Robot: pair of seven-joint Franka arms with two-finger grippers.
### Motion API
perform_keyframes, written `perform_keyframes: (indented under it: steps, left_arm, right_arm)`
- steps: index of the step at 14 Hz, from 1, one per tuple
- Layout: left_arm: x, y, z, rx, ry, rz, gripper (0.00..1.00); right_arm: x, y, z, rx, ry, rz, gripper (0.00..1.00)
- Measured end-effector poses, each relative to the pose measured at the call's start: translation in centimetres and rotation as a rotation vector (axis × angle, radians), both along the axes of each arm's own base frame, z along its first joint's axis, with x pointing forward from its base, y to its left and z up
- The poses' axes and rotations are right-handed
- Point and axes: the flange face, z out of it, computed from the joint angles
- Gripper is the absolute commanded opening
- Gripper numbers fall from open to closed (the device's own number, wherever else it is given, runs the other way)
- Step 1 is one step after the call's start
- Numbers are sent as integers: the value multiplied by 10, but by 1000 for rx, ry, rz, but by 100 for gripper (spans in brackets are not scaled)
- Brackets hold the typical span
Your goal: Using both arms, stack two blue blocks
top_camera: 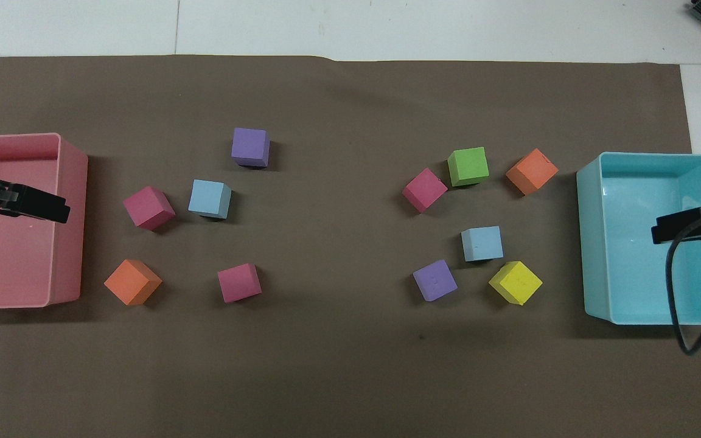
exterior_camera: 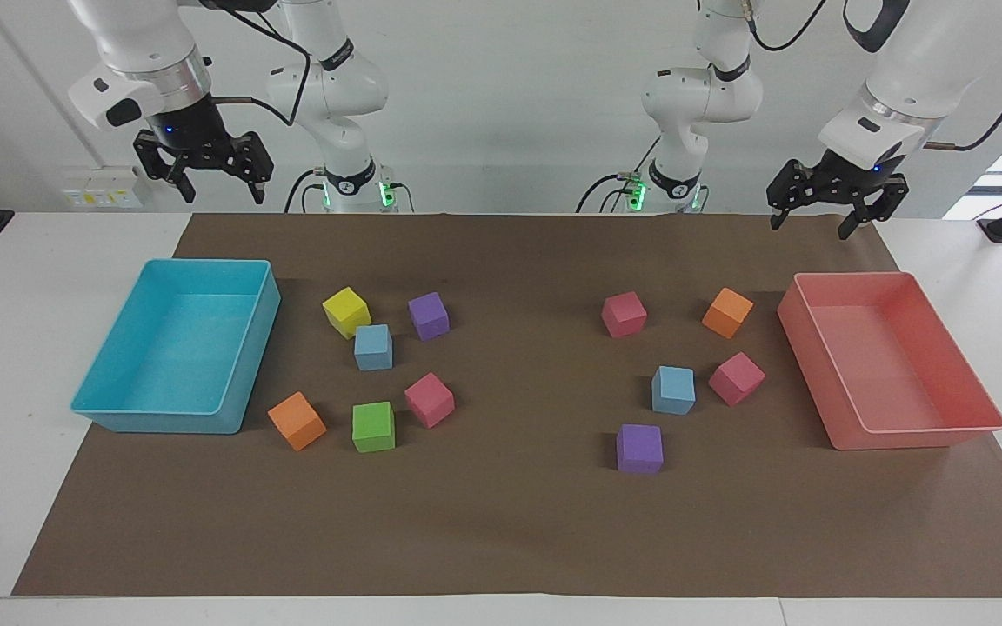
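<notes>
2 blue blocks [exterior_camera: 373, 347] [exterior_camera: 673, 389] apart, ringed by cubes; left pincer [exterior_camera: 818, 217], right pincer [exterior_camera: 216, 184] prob. open, raised.

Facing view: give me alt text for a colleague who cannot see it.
Two blue blocks sit apart on a brown mat among other coloured cubes, between a turquoise bin and a pink bin. The left end effector and right end effector hang open above the mat's robot-side edge.

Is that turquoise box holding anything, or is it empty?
Empty. The turquoise bin shows only its bare floor in both views; every cube lies outside it on the brown mat.
</notes>
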Motion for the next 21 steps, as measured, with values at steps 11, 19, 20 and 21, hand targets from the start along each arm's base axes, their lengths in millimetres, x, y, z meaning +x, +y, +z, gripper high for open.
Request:
perform_keyframes:
  steps: [11,19,20,21]
  left_arm:
    - [0,0,0,0,-1,-1,100]
    - [-1,-10,0,0,0,-18,100]
    - [-1,-9,0,0,0,-16,100]
    - [-1,-7,0,0,0,-13,100]
  right_arm:
    - [0,0,0,0,1,0,100]
    - [0,0,-1,0,3,0,100]
    - [-1,0,-1,0,3,0,100]
    - [-1,0,-1,0,3,0,100]
